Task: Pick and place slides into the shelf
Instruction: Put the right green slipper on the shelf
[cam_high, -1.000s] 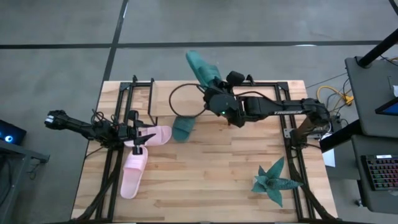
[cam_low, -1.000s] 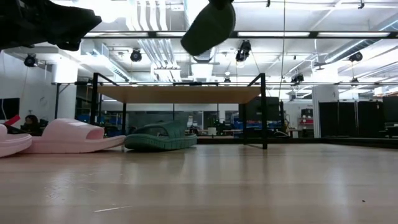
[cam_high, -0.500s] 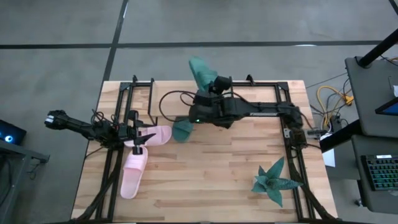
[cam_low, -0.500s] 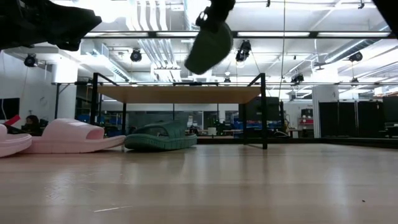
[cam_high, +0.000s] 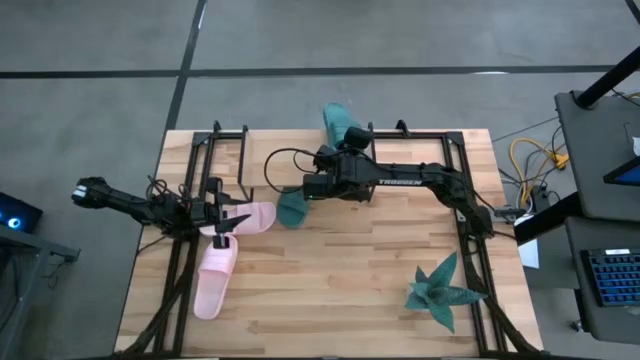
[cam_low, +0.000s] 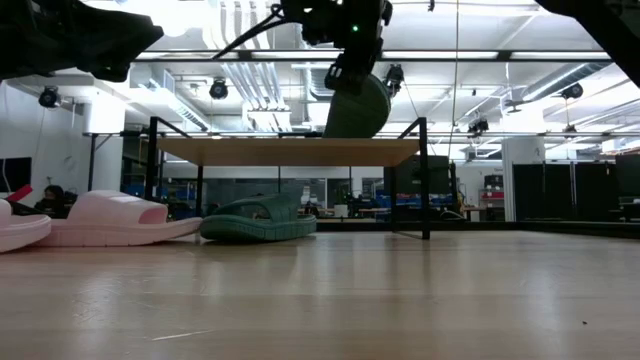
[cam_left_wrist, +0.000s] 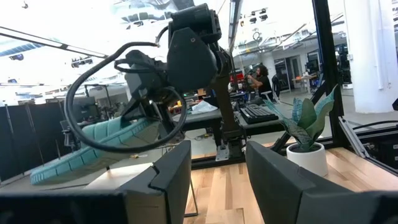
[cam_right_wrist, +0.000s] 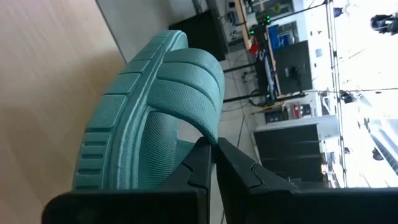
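My right gripper (cam_high: 345, 146) is shut on a teal slide (cam_high: 337, 120), held in the air over the shelf's (cam_low: 290, 152) far side. In the low view this slide (cam_low: 357, 105) stands steeply just above the shelf's board top. The second teal slide (cam_high: 293, 207) lies on its sole on the table beside the shelf, as seen in the low view (cam_low: 258, 220). Two pink slides (cam_high: 250, 217) (cam_high: 215, 278) lie on the table at the left. My left gripper (cam_high: 228, 224) hovers open over them. My right gripper pinches the teal slide by the edge of its wide strap (cam_right_wrist: 206, 135) between the two fingers (cam_right_wrist: 200, 163). The slide is lifted clear and tilted steeply, its ribbed sole (cam_right_wrist: 115, 124) turned outward. In the left wrist view the slide (cam_left_wrist: 93, 142) slants down from the gripper.
A spiky teal plant (cam_high: 440, 290) stands near the table's right near corner. Black frame bars (cam_high: 215, 160) (cam_high: 460, 190) run along both table sides. A looped cable (cam_high: 285, 165) hangs off the right arm. Bare wood lies in the table's middle and near part.
My right gripper has come down toward the shelf's board top. The teal slide has come down with it and tipped more upright. The right arm has stretched out lower over the table.
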